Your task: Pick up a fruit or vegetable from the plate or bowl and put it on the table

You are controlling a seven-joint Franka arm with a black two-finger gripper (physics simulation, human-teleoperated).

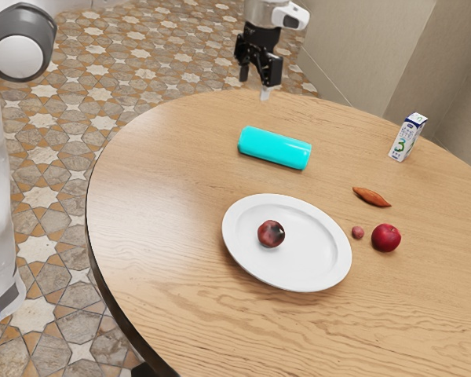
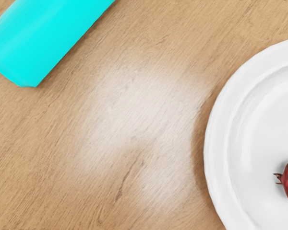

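Grainy wooden table (image 1: 180,314) curves nearest; on it, a smooth white plate (image 1: 330,267) holds a round, mottled red pomegranate (image 1: 271,234); beyond lies a glossy turquoise cylinder (image 1: 275,148); above hangs the black tool (image 1: 255,83), fingers apart, gripping nothing

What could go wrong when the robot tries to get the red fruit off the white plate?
The fruit is round, so it might roll away if the end effector pinches it off-center. The plate has a raised rim, which could get bumped if the hand swings in too low. And the turquoise cylinder is lying on its side nearby, so a knock could set it rolling.
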